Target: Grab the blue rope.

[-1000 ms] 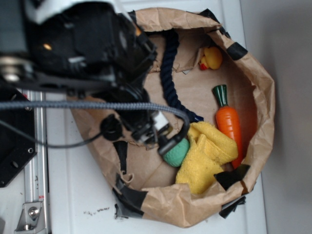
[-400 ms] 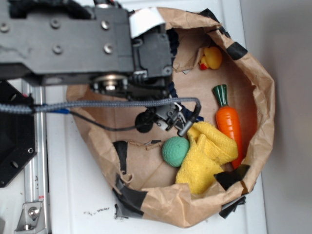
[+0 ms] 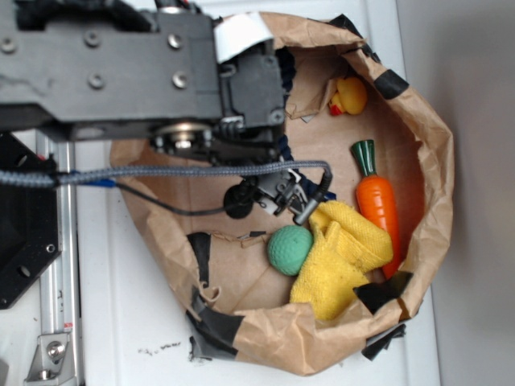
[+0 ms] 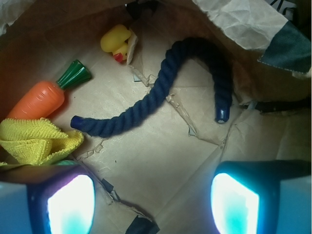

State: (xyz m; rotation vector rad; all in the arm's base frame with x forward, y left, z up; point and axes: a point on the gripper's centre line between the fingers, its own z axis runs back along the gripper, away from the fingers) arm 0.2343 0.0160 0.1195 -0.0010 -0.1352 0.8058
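Blue rope (image 4: pixel 165 87) curved on bag floor, beyond spread fingers (image 4: pixel 70 202)

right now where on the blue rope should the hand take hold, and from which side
Probably the straight middle stretch of the blue rope, coming down from above. There it lies flat on the bag's paper floor with bare paper on both sides, so open fingers could straddle it across its width. The end by the yellow cloth and carrot is crowded. The hand looks open, with the rope ahead of it.

A robot lab: white bench (image 3: pixel 145 322), metal rail (image 3: pixel 56 265), taped paper bag (image 3: pixel 426 137) of toys.
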